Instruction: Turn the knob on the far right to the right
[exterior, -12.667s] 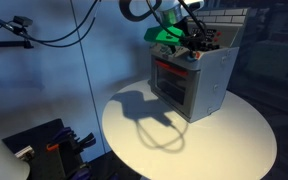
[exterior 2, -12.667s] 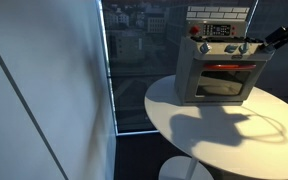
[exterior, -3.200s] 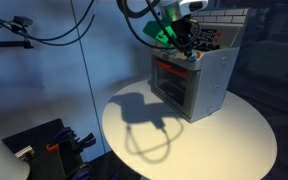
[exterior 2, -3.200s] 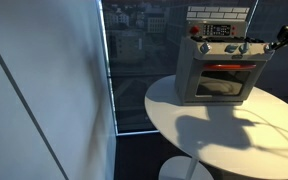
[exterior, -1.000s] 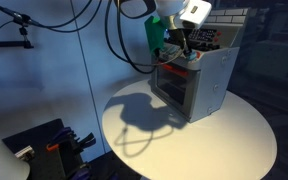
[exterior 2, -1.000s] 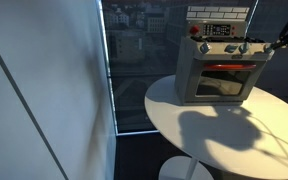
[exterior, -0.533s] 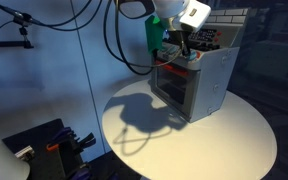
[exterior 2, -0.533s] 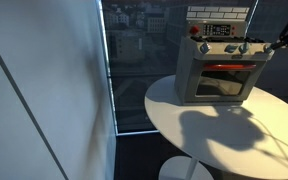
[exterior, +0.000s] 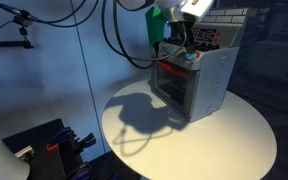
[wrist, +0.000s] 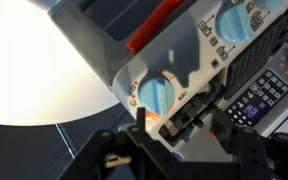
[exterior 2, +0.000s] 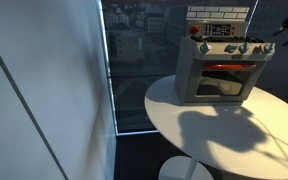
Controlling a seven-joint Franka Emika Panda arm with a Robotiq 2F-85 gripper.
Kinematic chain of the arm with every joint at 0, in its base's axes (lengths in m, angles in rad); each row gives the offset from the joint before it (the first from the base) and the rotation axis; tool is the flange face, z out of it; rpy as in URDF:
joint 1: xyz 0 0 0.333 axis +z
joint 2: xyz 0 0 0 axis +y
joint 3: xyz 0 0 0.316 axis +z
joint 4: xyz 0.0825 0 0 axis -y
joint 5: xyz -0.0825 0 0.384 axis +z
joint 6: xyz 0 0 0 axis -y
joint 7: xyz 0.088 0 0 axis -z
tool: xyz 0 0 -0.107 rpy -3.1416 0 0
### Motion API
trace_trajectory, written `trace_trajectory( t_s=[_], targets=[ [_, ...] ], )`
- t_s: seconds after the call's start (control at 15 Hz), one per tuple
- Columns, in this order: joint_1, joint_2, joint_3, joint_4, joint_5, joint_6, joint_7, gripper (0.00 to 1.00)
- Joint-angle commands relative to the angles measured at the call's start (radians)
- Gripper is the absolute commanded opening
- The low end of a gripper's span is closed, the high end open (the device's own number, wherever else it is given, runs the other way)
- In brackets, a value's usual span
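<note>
In an exterior view, your gripper (exterior: pixel 187 48) is hovering at the grey toy oven's (exterior: pixel 199 88) upper front corner, with open air waiting over the round table (exterior: pixel 234 140). In an exterior view, the knob (exterior 2: pixel 256 46) is sitting at the row's right end. In the wrist view, your jaws are standing apart, apparently gripping nothing, with the knob just ahead. Be centring them around it before closing and twisting clockwise, clearing the neighbouring knob (wrist: pixel 234 22).
</note>
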Motion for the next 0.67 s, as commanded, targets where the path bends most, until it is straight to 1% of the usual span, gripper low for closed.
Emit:
trace_trajectory(
  t_s=[0.0, 0.07, 0.6],
  targets=[
    [-0.009, -0.046, -0.011, -0.026, -0.034, -0.042, -0.001, 0.98],
    [-0.01, -0.056, -0.015, -0.035, -0.056, -0.056, 0.005, 1.0],
    [-0.025, -0.135, -0.055, -0.079, -0.31, -0.251, 0.053, 1.0]
  ],
)
